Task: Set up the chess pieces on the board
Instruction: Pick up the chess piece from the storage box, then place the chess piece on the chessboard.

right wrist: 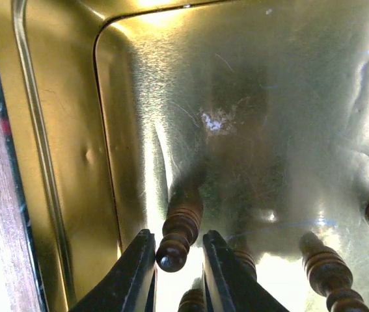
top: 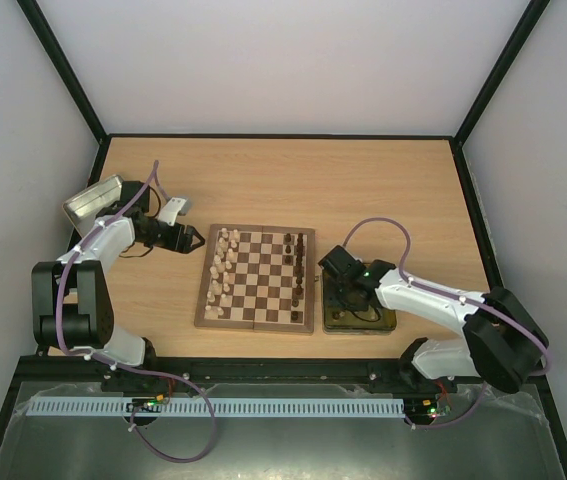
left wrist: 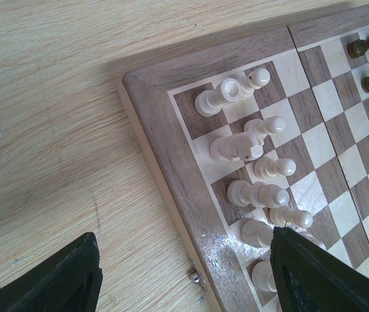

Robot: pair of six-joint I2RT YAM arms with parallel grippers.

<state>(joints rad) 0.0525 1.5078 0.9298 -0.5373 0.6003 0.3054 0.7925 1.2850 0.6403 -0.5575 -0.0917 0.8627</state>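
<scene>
The right gripper [right wrist: 179, 260] was closing on a dark piece [right wrist: 179, 235] inside the gold tin [right wrist: 54, 162] (presumably for lifting to the board [top: 255, 321]), while the left gripper [left wrist: 184, 273] waited with its fingers spread.

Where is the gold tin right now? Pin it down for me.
In the top view the gold tin sits on the table right of the board, near its edge, under the right claw.

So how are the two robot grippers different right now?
The left gripper is wide open and empty; the right gripper is closing on a dark piece. The left gripper hangs over the board's edge beside the cream pieces; the right gripper reaches into the gold tin. Both have two black fingers.
</scene>
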